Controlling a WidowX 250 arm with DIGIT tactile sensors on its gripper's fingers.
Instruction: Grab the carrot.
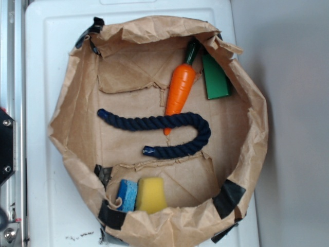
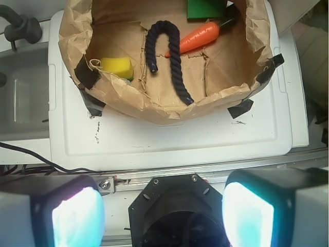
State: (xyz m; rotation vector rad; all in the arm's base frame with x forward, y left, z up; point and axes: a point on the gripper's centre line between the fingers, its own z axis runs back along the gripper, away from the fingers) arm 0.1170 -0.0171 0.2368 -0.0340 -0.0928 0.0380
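The glossy orange carrot lies inside a brown paper-lined basin, its dark green stem toward the back rim and its tip under a dark blue rope. In the wrist view the carrot shows at the top, far from my gripper. The gripper is open, its two pale fingertips wide apart with nothing between them, hanging over the robot's base well outside the basin. The gripper does not show in the exterior view.
A green block lies beside the carrot's stem. A yellow sponge and a blue sponge sit at the basin's near rim. The basin rests on a white lid. Metal rails run on the left.
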